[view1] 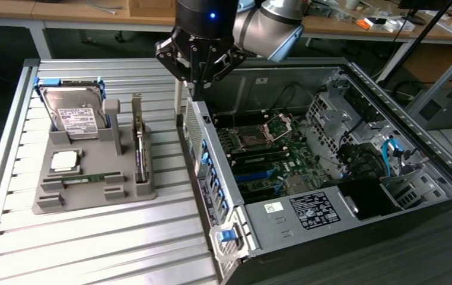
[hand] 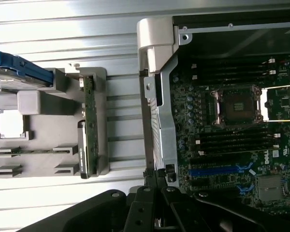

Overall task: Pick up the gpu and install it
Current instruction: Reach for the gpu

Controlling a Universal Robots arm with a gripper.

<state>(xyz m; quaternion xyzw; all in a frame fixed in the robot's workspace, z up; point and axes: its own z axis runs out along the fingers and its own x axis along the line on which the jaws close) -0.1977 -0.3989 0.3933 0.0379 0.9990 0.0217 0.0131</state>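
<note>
The tool [view1: 197,88] hangs at twelve o'clock in the exterior view, over the side wall [view1: 202,148] of the open computer case [view1: 305,208]. It is clenched, but it carries no card. Nothing is done yet. The gpu [view1: 140,151] stands edge-on in the grey tray [view1: 91,199] on the table [view1: 91,249], at the tool's seven o'clock. Near to far, the tray also holds a memory stick [view1: 83,177], a processor chip [view1: 65,160] and a hard drive [view1: 76,116]. The case wall stands between the gpu and the motherboard [view1: 266,160], whose card slots seem empty.
</note>
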